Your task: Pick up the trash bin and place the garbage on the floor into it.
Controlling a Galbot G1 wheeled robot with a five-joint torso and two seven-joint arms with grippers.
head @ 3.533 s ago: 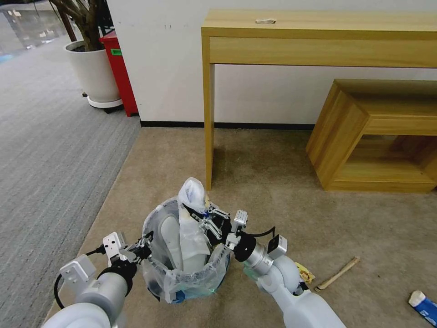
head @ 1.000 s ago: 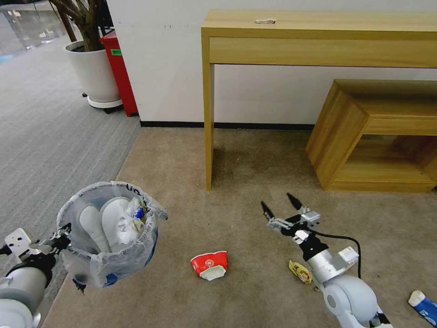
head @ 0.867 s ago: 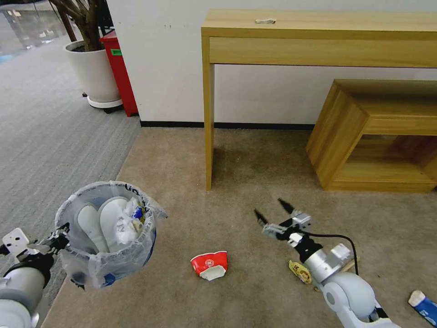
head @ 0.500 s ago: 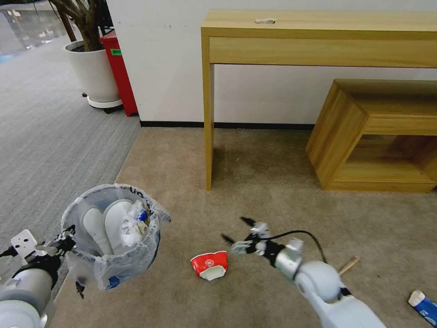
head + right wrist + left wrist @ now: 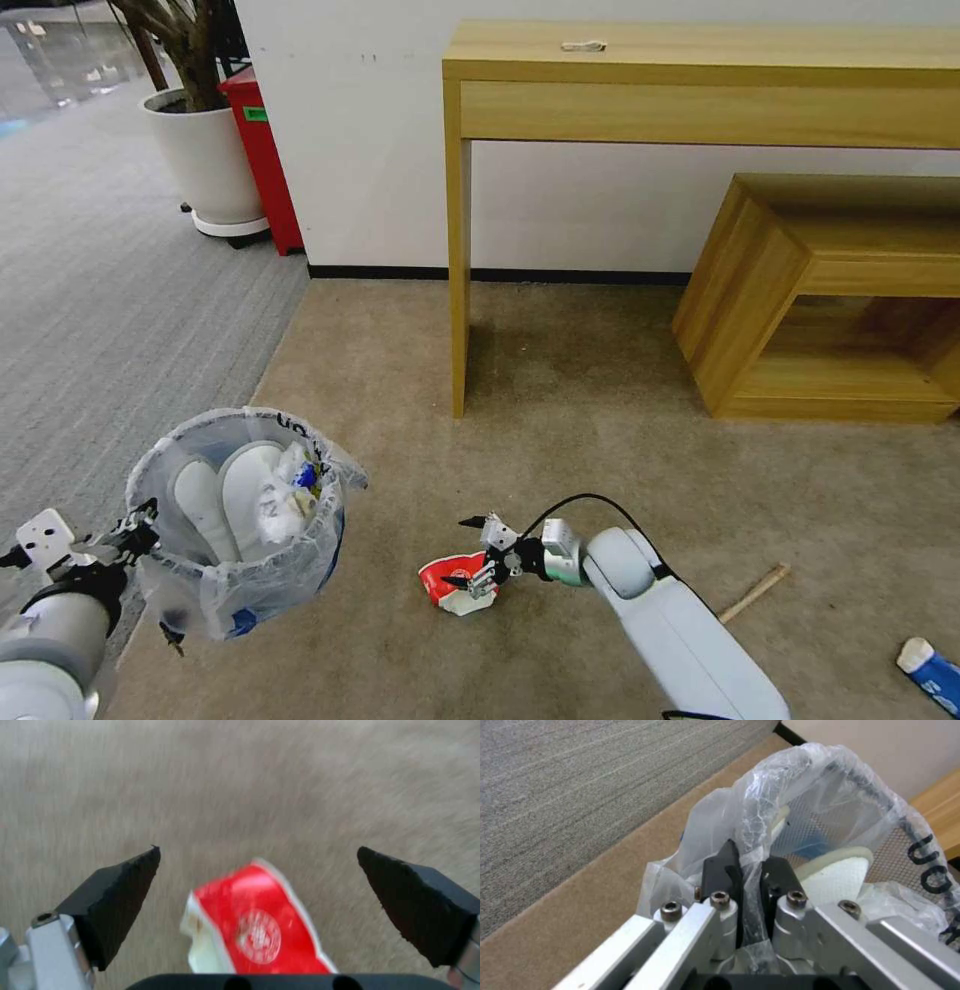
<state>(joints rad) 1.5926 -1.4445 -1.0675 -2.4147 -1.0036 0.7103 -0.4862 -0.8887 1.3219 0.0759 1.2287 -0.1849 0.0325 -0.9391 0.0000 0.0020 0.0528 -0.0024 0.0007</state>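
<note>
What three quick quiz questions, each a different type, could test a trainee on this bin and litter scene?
1. True or false: the right gripper is shut on the paper bowl.
2. Multiple choice: what does the left gripper hold? A) a slipper B) the bin's bag-lined rim C) the wooden stick
3. Fill in: the white slippers are inside the ___.

Key
1. False: its fingers are spread wide, with the bowl on the floor between them.
2. B: it is clamped on the rim of the trash bin, which it holds off the floor.
3. Bin. The stick and carton lie on the carpet.
</note>
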